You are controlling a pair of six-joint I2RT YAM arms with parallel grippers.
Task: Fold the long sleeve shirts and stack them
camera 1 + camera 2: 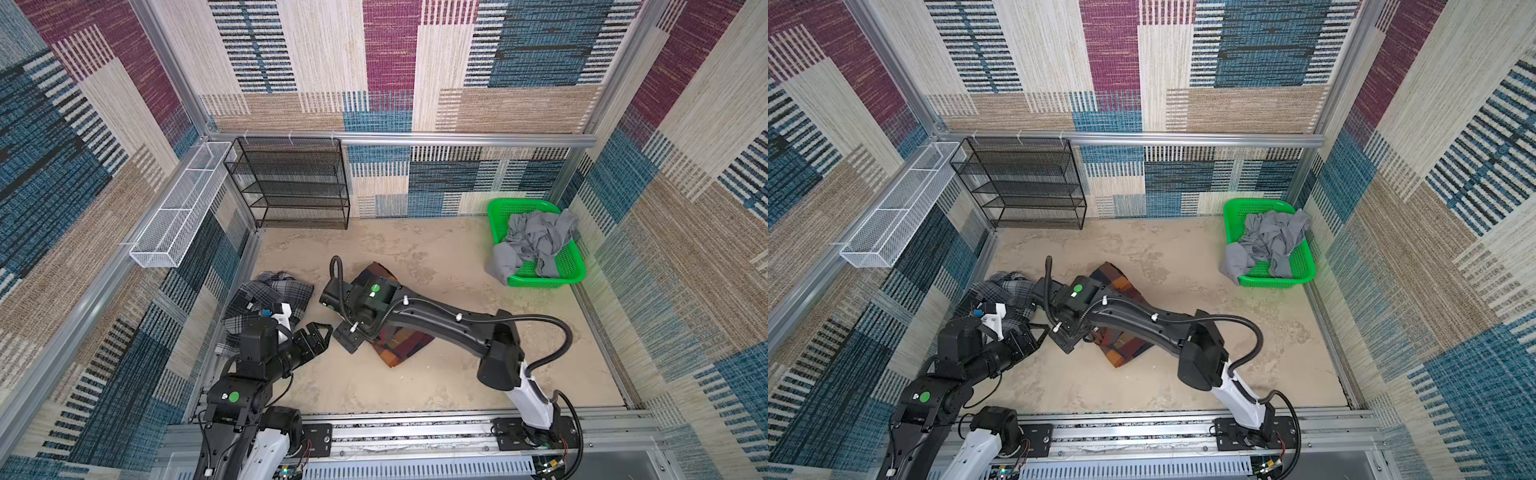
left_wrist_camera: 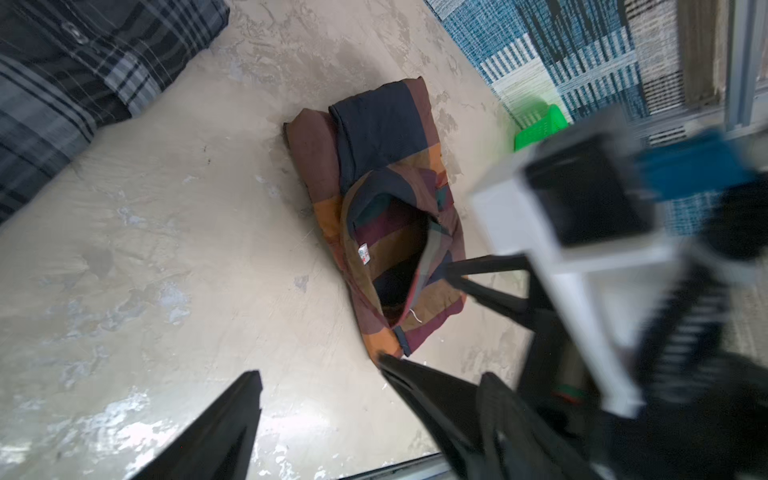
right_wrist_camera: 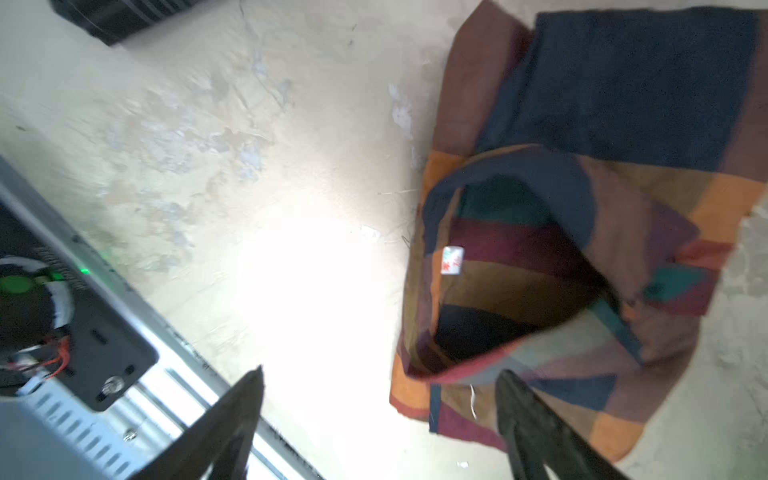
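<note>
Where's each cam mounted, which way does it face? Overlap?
Top view: high in front, looking down on the beige table; left arm, right arm show.
Top view: same head, near-identical scene, folded navy-orange-red plaid shirt mid-table.
Left wrist: on left arm, faces that shirt; open left gripper, right arm's white camera bracket show.
Right wrist: faces table and shirt; open right gripper shows.
Shared: shirt in all four.

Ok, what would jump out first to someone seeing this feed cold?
The bright green basket in the far right corner, heaped with crumpled grey cloth spilling over its rim. Next, the multicoloured plaid shirt lying folded in the middle, and the grey plaid shirt rumpled at the left.
</note>
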